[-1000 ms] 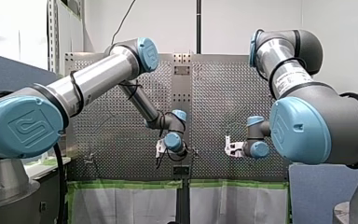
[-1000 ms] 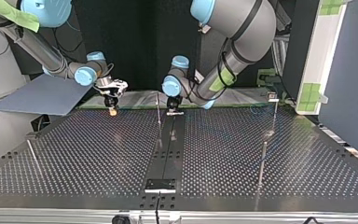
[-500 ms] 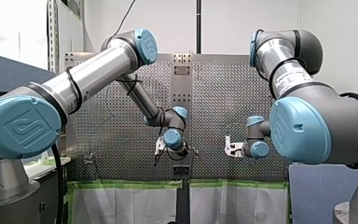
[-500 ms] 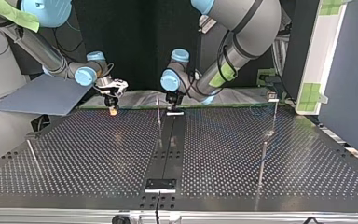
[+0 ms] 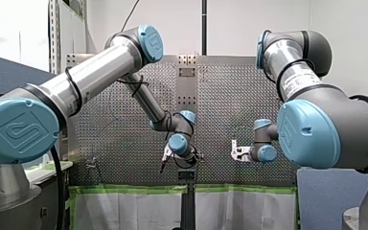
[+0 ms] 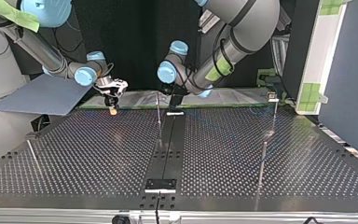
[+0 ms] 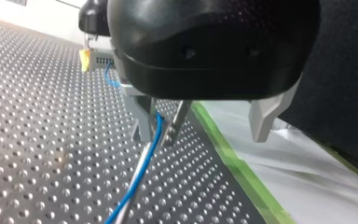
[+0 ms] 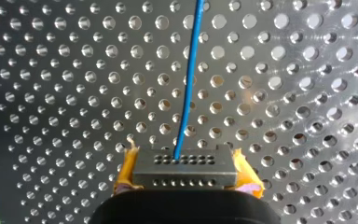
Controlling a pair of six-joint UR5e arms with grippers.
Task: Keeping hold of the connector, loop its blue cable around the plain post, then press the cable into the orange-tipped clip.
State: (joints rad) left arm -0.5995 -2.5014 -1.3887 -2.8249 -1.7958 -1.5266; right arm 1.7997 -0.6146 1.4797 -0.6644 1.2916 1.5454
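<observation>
One grip must hold: my right gripper [image 8: 185,171] clamps the connector [image 8: 184,163] low over the tabletop [image 6: 74,158] while my left gripper [image 7: 161,133], open around the blue cable [image 8: 190,70] (near the plain post [image 6: 158,112]), should sweep round slowly, keeping slack small.

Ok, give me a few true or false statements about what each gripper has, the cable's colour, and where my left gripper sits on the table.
1. My right gripper holds the grey connector between yellow pads. True.
2. The cable leaving the connector is red. False: it is a blue cable.
3. There is no cable at my left gripper. False: the left wrist view shows the blue cable running right through it and down towards the perforated table.
4. In the top view, my left gripper is at the table's far edge, close beside the thin post near the middle. True.
</observation>
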